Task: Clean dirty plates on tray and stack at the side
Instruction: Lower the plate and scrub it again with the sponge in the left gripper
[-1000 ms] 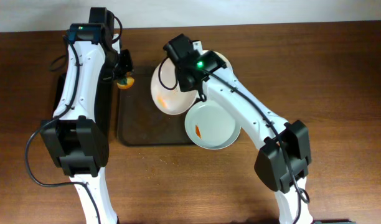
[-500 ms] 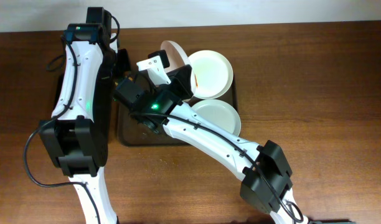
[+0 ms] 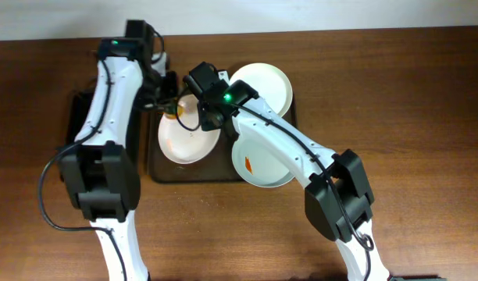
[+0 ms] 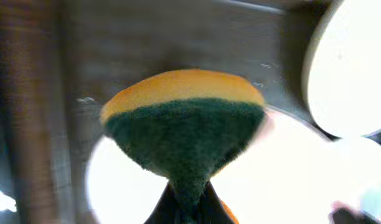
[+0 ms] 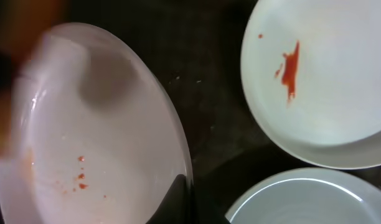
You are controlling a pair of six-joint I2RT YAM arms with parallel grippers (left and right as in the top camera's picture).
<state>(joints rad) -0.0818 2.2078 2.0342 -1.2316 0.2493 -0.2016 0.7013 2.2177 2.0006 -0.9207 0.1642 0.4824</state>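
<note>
Overhead, I see my right gripper (image 3: 209, 119) clamped on the rim of a plate (image 3: 180, 142) over the tray (image 3: 162, 172)'s left end. Left wrist: my left gripper (image 4: 185, 206) pinches a sponge (image 4: 184, 130) above that plate. Right wrist: a smeared plate (image 5: 321, 81) lies nearby.

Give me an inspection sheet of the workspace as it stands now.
Surface: wooden table.
Job's things: tray carries the near plate, orange smear, and the far plate; held plate over the tray's left side shows red specks.
Clutter: black tray beside the left arm.
End effectors: left shut on a sponge; right shut on the held plate's rim.
Cables: black, along both arms; loop by the left base.
Surroundings: nothing seen.
</note>
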